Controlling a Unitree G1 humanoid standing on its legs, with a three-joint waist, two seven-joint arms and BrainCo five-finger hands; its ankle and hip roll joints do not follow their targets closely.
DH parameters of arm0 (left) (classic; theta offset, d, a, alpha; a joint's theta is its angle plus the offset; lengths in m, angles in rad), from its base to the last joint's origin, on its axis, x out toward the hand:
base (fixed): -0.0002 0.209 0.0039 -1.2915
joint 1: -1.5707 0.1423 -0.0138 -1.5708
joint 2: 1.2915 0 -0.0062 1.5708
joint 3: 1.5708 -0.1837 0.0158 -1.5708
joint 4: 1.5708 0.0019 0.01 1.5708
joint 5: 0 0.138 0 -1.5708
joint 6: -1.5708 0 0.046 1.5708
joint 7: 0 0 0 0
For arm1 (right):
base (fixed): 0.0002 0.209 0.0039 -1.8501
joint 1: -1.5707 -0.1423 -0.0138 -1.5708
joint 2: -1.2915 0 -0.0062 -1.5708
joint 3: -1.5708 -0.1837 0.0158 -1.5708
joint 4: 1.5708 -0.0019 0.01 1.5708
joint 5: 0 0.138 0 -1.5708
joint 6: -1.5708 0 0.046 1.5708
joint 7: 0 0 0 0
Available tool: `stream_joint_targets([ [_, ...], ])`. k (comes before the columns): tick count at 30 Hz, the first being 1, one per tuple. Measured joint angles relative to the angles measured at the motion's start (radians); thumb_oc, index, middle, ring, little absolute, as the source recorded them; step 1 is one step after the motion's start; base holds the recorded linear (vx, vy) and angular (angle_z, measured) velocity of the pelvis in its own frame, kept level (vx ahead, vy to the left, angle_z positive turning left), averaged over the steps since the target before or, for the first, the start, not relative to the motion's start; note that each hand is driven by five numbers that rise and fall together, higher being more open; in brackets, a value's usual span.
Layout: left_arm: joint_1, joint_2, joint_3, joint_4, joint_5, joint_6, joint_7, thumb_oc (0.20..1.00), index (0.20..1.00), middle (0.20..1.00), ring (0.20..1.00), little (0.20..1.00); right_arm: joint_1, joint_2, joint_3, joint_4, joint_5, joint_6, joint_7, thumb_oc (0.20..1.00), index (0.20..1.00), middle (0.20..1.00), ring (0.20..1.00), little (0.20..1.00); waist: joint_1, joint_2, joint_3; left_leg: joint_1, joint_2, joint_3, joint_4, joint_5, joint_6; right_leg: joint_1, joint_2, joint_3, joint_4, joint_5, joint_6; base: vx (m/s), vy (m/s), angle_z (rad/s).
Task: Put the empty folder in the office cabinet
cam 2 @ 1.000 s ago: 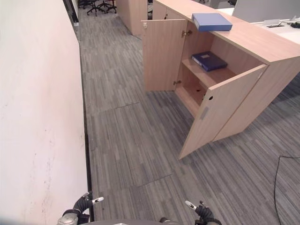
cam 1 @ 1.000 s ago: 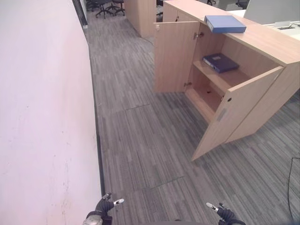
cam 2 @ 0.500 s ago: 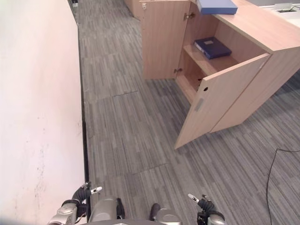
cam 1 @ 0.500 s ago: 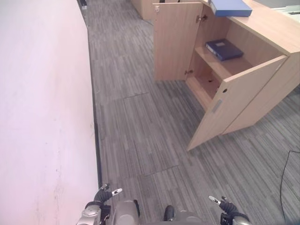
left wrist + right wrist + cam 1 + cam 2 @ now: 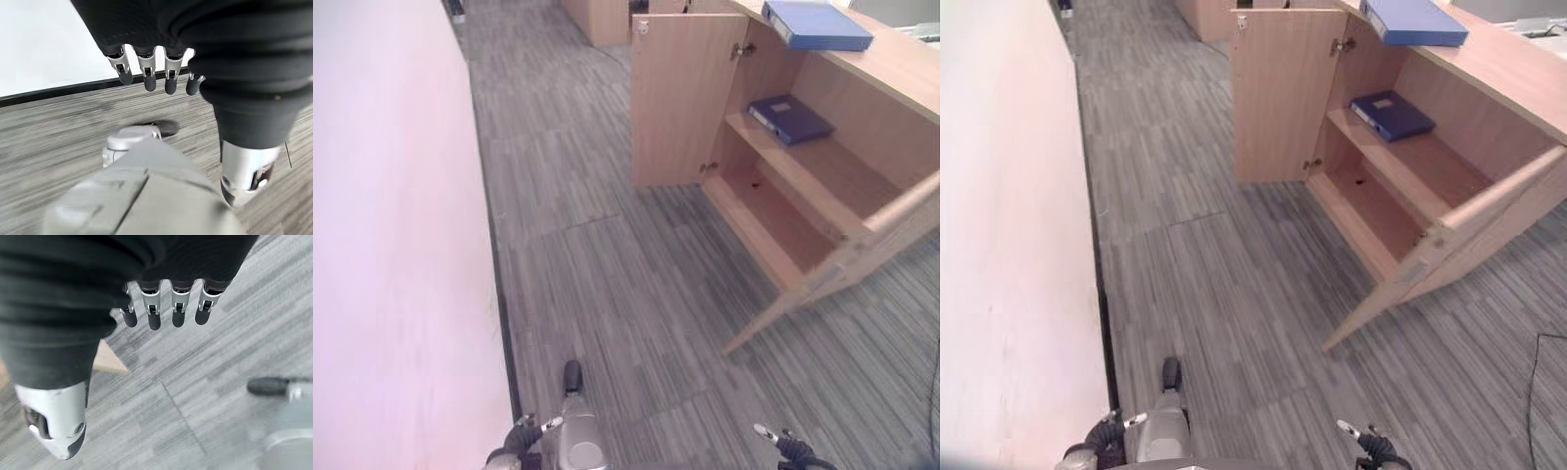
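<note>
Grey striped carpet [image 5: 607, 274] runs ahead of me, with a pale wall [image 5: 391, 245] along my left side and a dark strip at its foot. Ahead and to my right stands a light wooden cabinet [image 5: 891, 93] with both doors swung open: the far door [image 5: 680, 98] stands square to the front, the near door [image 5: 862, 259] juts out over the carpet toward me.

A light blue folder [image 5: 818, 24] lies flat on the cabinet's top surface, just above the open compartment. It is a slim rectangular box shape with a plain cover, and its long axis runs at a slant, roughly along the cabinet's front edge. One corner of it juts out past the top's front edge.

A second, darker blue folder [image 5: 791, 118] lies flat on the upper shelf [image 5: 813, 171] inside, near the far door's hinge side, with a small pale label on its cover. It also lies at a slant on the shelf. The lower shelf [image 5: 769, 215] shows bare wood.

My left hand [image 5: 156, 73] hangs low by my side over the carpet, fingers [image 5: 148, 81] relaxed and holding nothing. My right hand [image 5: 166, 303] hangs the same way on the other side, fingers [image 5: 154, 316] loose and empty, thumb [image 5: 56, 426] apart.
</note>
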State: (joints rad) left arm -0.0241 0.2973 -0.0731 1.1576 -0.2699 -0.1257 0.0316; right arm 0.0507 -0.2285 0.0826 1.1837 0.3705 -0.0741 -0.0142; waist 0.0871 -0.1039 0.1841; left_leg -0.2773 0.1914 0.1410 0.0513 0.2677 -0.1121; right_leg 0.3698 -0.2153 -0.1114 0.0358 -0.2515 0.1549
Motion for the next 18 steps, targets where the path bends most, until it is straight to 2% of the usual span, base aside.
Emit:
stream_joint_targets([
  [1,-0.03,0.007,0.004,-0.006,0.0,-0.002,-0.001,1.0,1.0,1.0,1.0,1.0,-0.004,0.019,-0.014,-0.004,0.0,-0.001,0.003,1.0,1.0,1.0,1.0,1.0,0.004,-0.006,0.0,-0.006,-0.013,0.0,0.01,-0.014,0.02,-0.016,-0.006,0.002,0.025,0.06,-0.001,0.28,0.259,0.36],
  [2,-0.054,0.012,0.003,-0.025,0.0,-0.008,-0.001,1.0,1.0,1.0,1.0,1.0,-0.022,0.029,-0.011,0.008,0.0,0.0,0.005,1.0,1.0,1.0,1.0,1.0,0.007,-0.012,-0.004,-0.007,-0.027,0.013,0.024,-0.036,0.048,-0.022,-0.015,0.011,0.03,0.135,0.015,0.3,0.264,0.2],
  [3,-0.07,0.02,-0.001,-0.03,0.0,-0.016,0.0,1.0,1.0,1.0,1.0,1.0,-0.049,0.033,-0.012,0.015,0.0,-0.005,0.009,1.0,1.0,1.0,1.0,1.0,0.014,-0.012,-0.016,-0.004,-0.04,0.034,0.061,-0.101,0.047,-0.019,-0.036,0.019,0.028,0.233,0.051,0.25,0.234,-0.01],
  [5,-0.076,0.023,-0.004,-0.036,0.0,-0.024,0.002,1.0,1.0,1.0,1.0,1.0,-0.076,0.03,-0.015,0.021,0.0,-0.008,0.014,1.0,1.0,1.0,1.0,1.0,0.015,-0.007,-0.026,0.007,-0.06,0.046,0.076,-0.141,0.069,-0.037,-0.053,0.016,0.06,0.316,0.061,0.2,0.217,-0.01],
  [6,-0.078,0.021,-0.006,-0.039,0.0,-0.025,0.002,1.0,1.0,1.0,1.0,1.0,-0.081,0.025,-0.015,0.039,0.0,-0.007,0.014,1.0,1.0,1.0,1.0,1.0,0.008,0.0,-0.033,0.012,-0.071,0.045,0.073,-0.151,0.079,-0.05,-0.057,0.018,0.083,0.377,0.092,0.19,0.224,0.17],
  [8,-0.073,0.021,-0.021,-0.054,0.0,-0.025,0.003,1.0,1.0,1.0,1.0,1.0,-0.079,0.013,-0.015,0.066,-0.002,0.001,0.013,1.0,1.0,1.0,1.0,1.0,0.012,0.001,-0.044,0.03,-0.094,0.056,0.06,-0.183,0.099,-0.099,-0.077,0.029,0.153,0.479,0.124,0.26,0.302,0.11],
  [9,-0.066,0.021,-0.03,-0.059,0.0,-0.025,0.002,1.0,1.0,1.0,1.0,1.0,-0.076,0.009,-0.015,0.068,-0.003,0.001,0.013,1.0,1.0,1.0,1.0,1.0,0.014,-0.002,-0.046,0.04,-0.109,0.064,0.053,-0.193,0.109,-0.117,-0.09,0.044,0.18,0.523,0.123,0.22,0.252,0.01],
  [10,-0.061,0.022,-0.047,-0.063,0.001,-0.025,0.001,1.0,1.0,1.0,1.0,1.0,-0.071,0.004,-0.015,0.071,-0.008,0.001,0.012,1.0,1.0,1.0,1.0,1.0,0.019,-0.004,-0.048,0.042,-0.123,0.081,0.057,-0.209,0.122,-0.147,-0.105,0.044,0.219,0.57,0.089,0.14,0.172,0.02],
  [11,-0.061,0.02,-0.049,-0.064,0.001,-0.024,0.0,1.0,1.0,1.0,1.0,1.0,-0.067,0.0,-0.016,0.072,-0.008,0.001,0.012,1.0,1.0,1.0,1.0,1.0,0.021,-0.006,-0.049,0.042,-0.137,0.101,0.061,-0.224,0.14,-0.18,-0.121,0.042,0.261,0.612,0.039,0.11,0.182,0.06],
  [12,-0.061,0.023,-0.053,-0.065,0.001,-0.024,0.001,1.0,1.0,1.0,1.0,1.0,-0.066,-0.001,-0.017,0.075,-0.008,0.003,0.012,1.0,1.0,1.0,1.0,1.0,0.013,-0.003,-0.048,0.047,-0.142,0.094,0.053,-0.232,0.149,-0.206,-0.128,0.044,0.312,0.596,0.055,0.16,0.262,0.07],
  [13,-0.071,0.022,-0.046,-0.065,0.0,-0.024,0.002,1.0,1.0,1.0,1.0,1.0,-0.069,0.0,-0.018,0.073,-0.009,0.008,0.014,1.0,1.0,1.0,1.0,1.0,0.016,0.001,-0.045,0.046,-0.148,0.097,0.057,-0.241,0.163,-0.241,-0.129,0.043,0.351,0.515,0.112,0.16,0.278,-0.08],
  [14,-0.077,0.023,-0.049,-0.066,0.001,-0.023,0.005,1.0,1.0,1.0,1.0,1.0,-0.078,-0.002,-0.027,0.073,-0.008,0.01,0.014,1.0,1.0,1.0,1.0,1.0,0.018,0.015,-0.037,0.054,-0.148,0.106,0.061,-0.255,0.184,-0.286,-0.113,0.03,0.382,0.463,0.102,0.19,0.272,-0.16],
  [15,-0.089,0.021,-0.058,-0.066,0.001,-0.021,0.004,1.0,1.0,1.0,1.0,1.0,-0.078,-0.007,-0.057,0.071,-0.008,0.001,0.014,1.0,1.0,1.0,1.0,1.0,0.007,0.043,-0.019,0.078,-0.148,0.102,0.055,-0.263,0.195,-0.321,-0.101,-0.012,0.436,0.436,0.076,0.27,0.279,-0.38],
  [16,-0.085,0.016,-0.084,-0.09,0.0,-0.019,0.008,1.0,1.0,1.0,1.0,1.0,-0.07,-0.025,-0.093,0.073,-0.004,-0.002,0.013,1.0,1.0,1.0,1.0,1.0,-0.011,0.096,0.003,0.15,-0.144,0.099,-0.011,-0.276,0.211,-0.395,-0.074,-0.008,0.566,0.299,0.066,0.31,0.213,-0.3],
  [17,-0.077,0.013,-0.084,-0.1,0.0,-0.017,0.009,1.0,1.0,1.0,1.0,1.0,-0.062,-0.037,-0.103,0.074,0.003,-0.002,0.013,1.0,1.0,1.0,1.0,1.0,-0.033,0.125,0.009,0.182,-0.137,0.1,-0.048,-0.266,0.203,-0.432,-0.056,-0.027,0.607,0.226,0.062,0.22,0.109,-0.37],
  [18,-0.066,0.005,-0.083,-0.104,0.0,-0.017,0.007,1.0,1.0,1.0,1.0,1.0,-0.042,-0.056,-0.124,0.093,0.003,0.0,0.012,1.0,1.0,1.0,1.0,1.0,-0.062,0.161,0.01,0.227,-0.133,0.116,-0.093,-0.254,0.197,-0.466,-0.062,-0.112,0.589,0.154,0.056,0.14,0.017,-0.3],
])
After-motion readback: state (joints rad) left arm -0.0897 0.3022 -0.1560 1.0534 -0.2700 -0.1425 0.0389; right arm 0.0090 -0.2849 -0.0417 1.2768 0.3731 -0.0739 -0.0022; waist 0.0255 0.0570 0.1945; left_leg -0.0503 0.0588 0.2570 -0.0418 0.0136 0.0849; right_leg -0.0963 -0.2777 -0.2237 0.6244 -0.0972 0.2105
